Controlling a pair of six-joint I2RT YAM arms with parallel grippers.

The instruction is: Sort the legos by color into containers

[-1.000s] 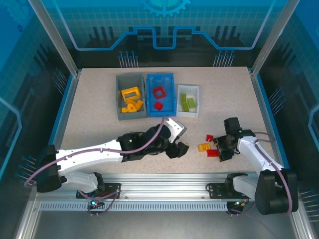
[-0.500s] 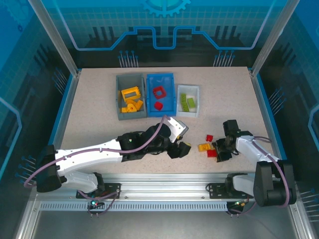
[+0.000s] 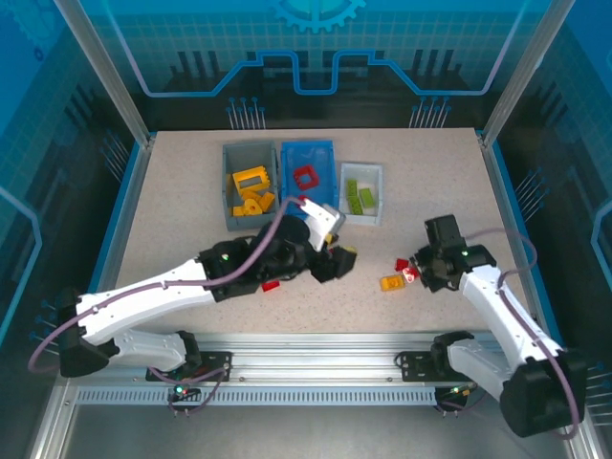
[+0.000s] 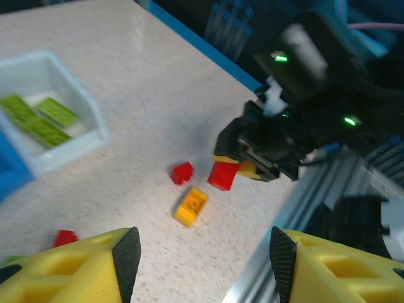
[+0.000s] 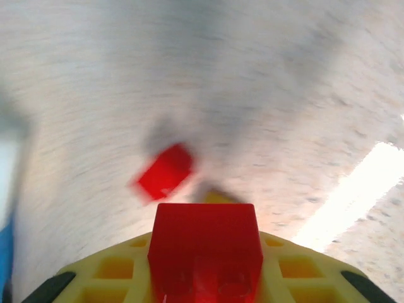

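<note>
Red brick (image 5: 205, 252), pinched only at the tips of my right gripper (image 3: 418, 272) low over the table (image 3: 191, 210) by the yellow brick (image 3: 390, 283), may twist out before the blue bin (image 3: 331, 182); my left gripper (image 4: 203, 252) gapes empty.

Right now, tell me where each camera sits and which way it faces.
Top external: above and behind the bases, looking down on the table, both arms, grey bin, blue bin, white tray.
Left wrist: on the left arm, looking past its own open yellow fingers toward the right gripper.
Right wrist: close over the table, looking down past its own fingers clamped on a red brick.
Shared: both wrist views show that held red brick.
</note>
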